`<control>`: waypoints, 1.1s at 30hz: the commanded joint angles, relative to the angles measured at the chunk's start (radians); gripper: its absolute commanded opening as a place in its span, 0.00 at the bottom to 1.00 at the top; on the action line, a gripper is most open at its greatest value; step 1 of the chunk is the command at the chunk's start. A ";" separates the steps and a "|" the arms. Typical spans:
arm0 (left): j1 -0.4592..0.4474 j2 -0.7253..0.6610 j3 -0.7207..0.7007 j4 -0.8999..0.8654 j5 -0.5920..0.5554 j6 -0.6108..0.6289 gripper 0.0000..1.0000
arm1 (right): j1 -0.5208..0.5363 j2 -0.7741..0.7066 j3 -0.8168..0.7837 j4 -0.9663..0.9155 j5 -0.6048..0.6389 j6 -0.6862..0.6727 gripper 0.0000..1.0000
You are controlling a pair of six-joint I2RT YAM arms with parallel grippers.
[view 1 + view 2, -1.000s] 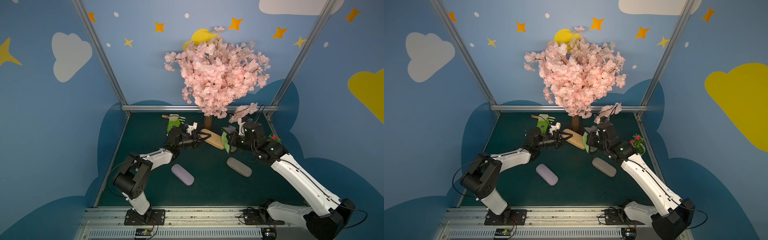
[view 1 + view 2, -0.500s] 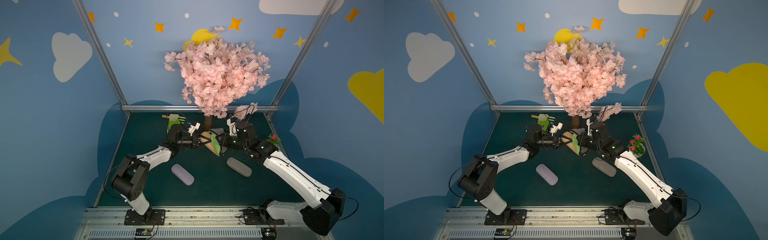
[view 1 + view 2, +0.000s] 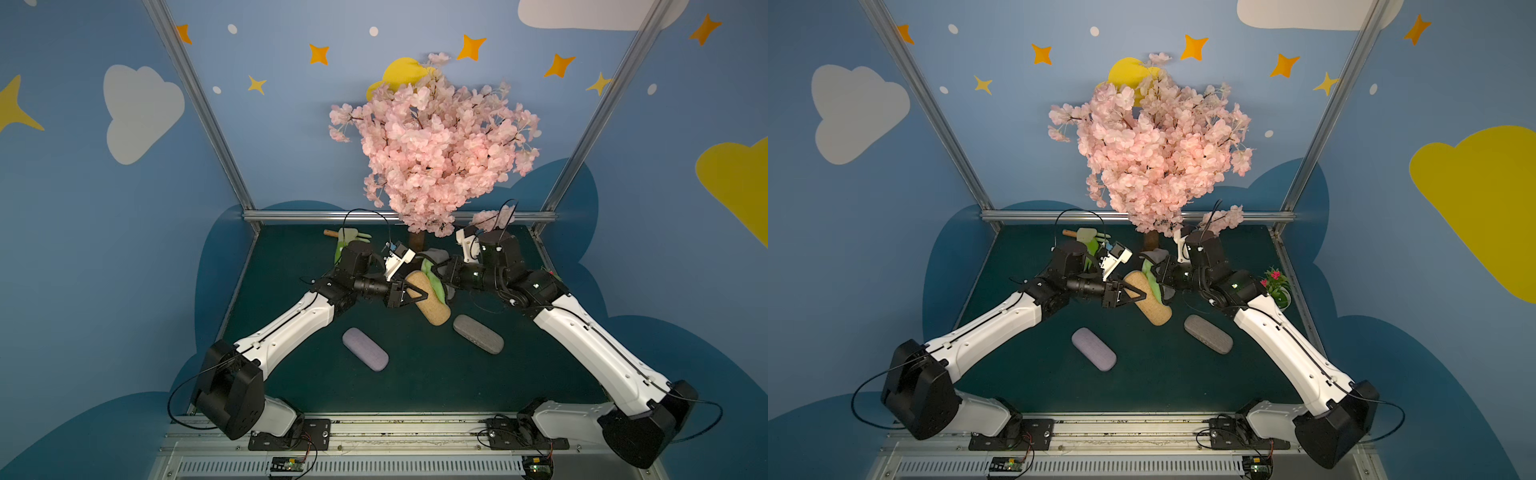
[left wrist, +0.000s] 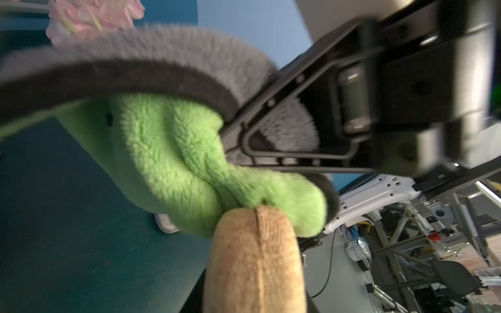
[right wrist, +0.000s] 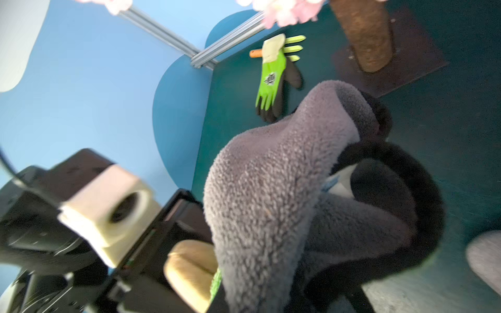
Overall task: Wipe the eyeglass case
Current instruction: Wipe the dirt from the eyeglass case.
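Observation:
My left gripper (image 3: 409, 291) is shut on a tan cork-textured eyeglass case (image 3: 433, 305) and holds it above the mat, near end tilted down. My right gripper (image 3: 441, 271) is shut on a green and grey fleece cloth (image 3: 436, 281). The cloth presses against the case's far side in both top views. In the left wrist view the green cloth (image 4: 173, 162) wraps over the tip of the case (image 4: 256, 260), with the right gripper's black fingers (image 4: 298, 135) behind it. In the right wrist view the grey side of the cloth (image 5: 271, 203) hides most of the case (image 5: 189, 268).
A purple eyeglass case (image 3: 365, 348) and a grey one (image 3: 478, 333) lie on the dark green mat. A pink blossom tree (image 3: 432, 141) stands at the back centre. A green glove (image 3: 347, 239) lies at the back left, and a small potted plant (image 3: 1277, 284) at the right edge.
My right arm has swung left and brought the cloth from beside the case onto it. The left gripper has kept hold of the case and tilted it more steeply.

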 commanded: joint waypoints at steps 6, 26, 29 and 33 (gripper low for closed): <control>-0.026 -0.069 -0.042 0.032 -0.198 0.126 0.03 | 0.111 0.067 -0.003 0.106 -0.013 0.137 0.00; -0.025 -0.089 -0.140 0.275 -0.421 -0.068 0.03 | 0.140 0.105 0.032 0.158 -0.021 0.132 0.00; -0.032 -0.082 -0.143 0.291 -0.451 -0.089 0.03 | 0.163 0.134 0.053 0.172 -0.036 0.138 0.00; -0.027 -0.084 -0.147 0.301 -0.472 -0.097 0.03 | 0.156 0.135 0.012 0.177 -0.030 0.142 0.00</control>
